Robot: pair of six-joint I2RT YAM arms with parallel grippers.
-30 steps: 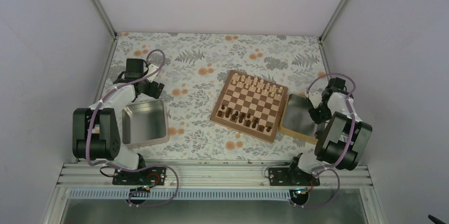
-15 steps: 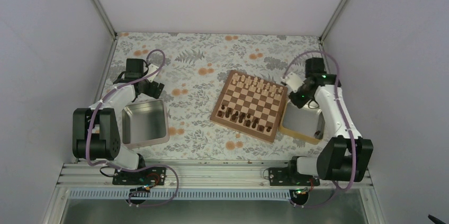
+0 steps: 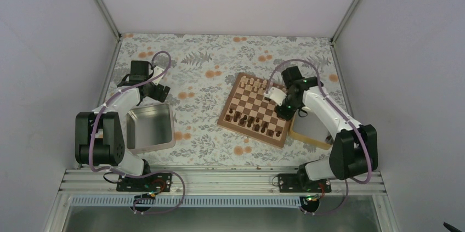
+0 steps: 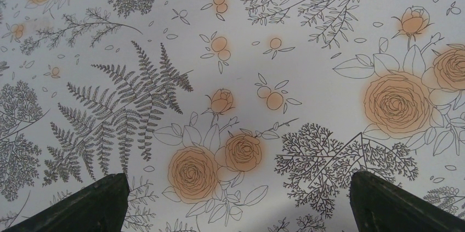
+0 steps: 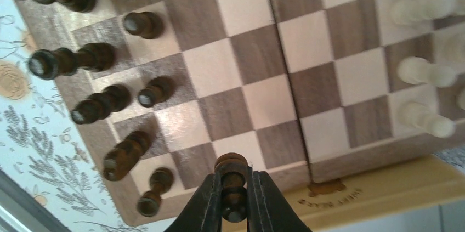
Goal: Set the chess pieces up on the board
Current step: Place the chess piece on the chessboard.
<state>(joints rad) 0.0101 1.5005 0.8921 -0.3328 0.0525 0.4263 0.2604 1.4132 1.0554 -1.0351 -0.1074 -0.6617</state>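
Note:
The wooden chessboard (image 3: 257,108) lies mid-table, with dark brown pieces (image 3: 252,122) along its near rows and pale pieces at the far edge. My right gripper (image 3: 285,112) hangs over the board's right edge, shut on a dark brown pawn (image 5: 233,185), held above the board (image 5: 263,67) near its border. Several dark pieces (image 5: 98,56) stand at the left of the right wrist view. My left gripper (image 3: 159,92) is open and empty over the floral cloth, its fingertips (image 4: 93,204) far apart.
A grey metal tin (image 3: 149,128) sits near my left arm. A light wooden tray (image 3: 310,125) lies right of the board, partly under my right arm; its rim shows in the right wrist view (image 5: 384,188). Pale pieces (image 5: 422,70) stand at the board's far side.
My right arm has swung left from over the wooden tray to the board's right edge, carrying the dark pawn. The left arm has not moved.

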